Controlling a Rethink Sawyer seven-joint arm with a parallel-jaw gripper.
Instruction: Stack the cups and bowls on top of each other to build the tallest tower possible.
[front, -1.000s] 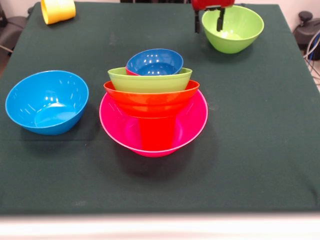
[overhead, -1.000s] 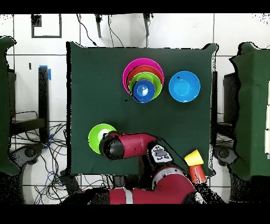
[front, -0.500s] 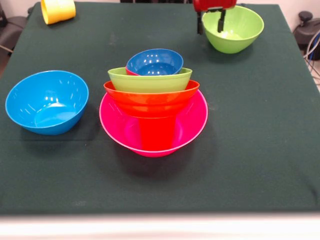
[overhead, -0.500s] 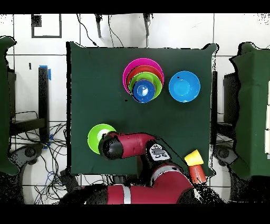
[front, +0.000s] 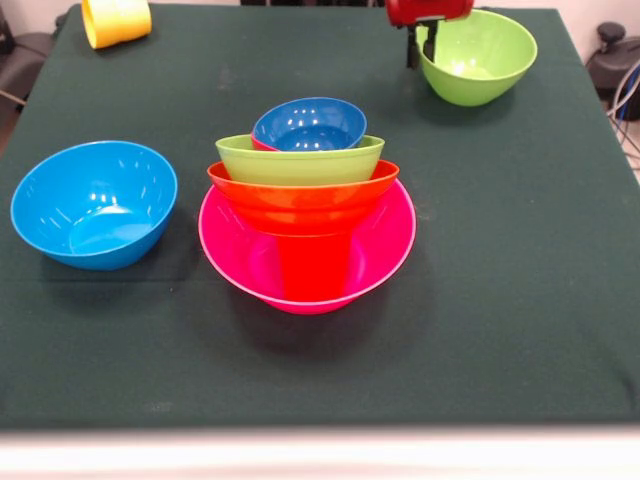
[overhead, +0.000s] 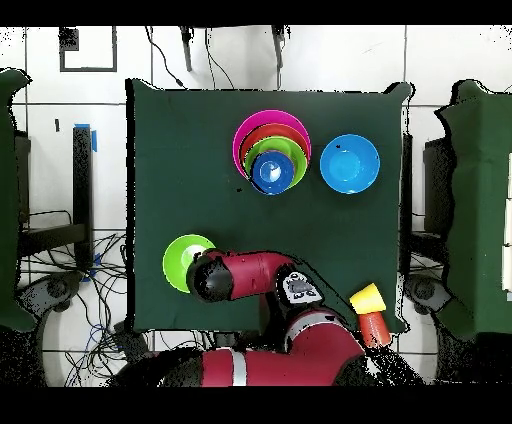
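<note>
Where the front view meets its top edge, the gripper (front: 413, 45) hangs at the rim of a lime green bowl (front: 480, 62), one dark finger (front: 411, 48) showing outside the near-left side of the rim and the other inside, closed on the rim. That bowl sits near the far right corner of the dark green table (front: 520, 300). In the middle of the table stands the tower (front: 308, 205): a wide pink bowl (front: 380, 262) as base, a red cup (front: 312, 265) standing inside it, an orange bowl (front: 300, 195) resting over the cup, a second lime green bowl (front: 300, 162) nested in that, and a small dark blue bowl (front: 310, 125) tilted on top with a sliver of red rim beside it. A light blue bowl (front: 95, 203) sits alone to the left, well apart from the tower, and a yellow cup (front: 116, 20) lies on its side at the far left corner. From overhead, the red arm (overhead: 250, 275) reaches across the lower part of the table, its black end partly covering the lone lime green bowl (overhead: 183, 260). The tower (overhead: 271, 152) shows as concentric rings, with the light blue bowl (overhead: 350, 164) just beside it. The yellow cup (overhead: 366, 297) lies at the table's lower right corner, touching a red cup (overhead: 374, 326) at the edge.
</note>
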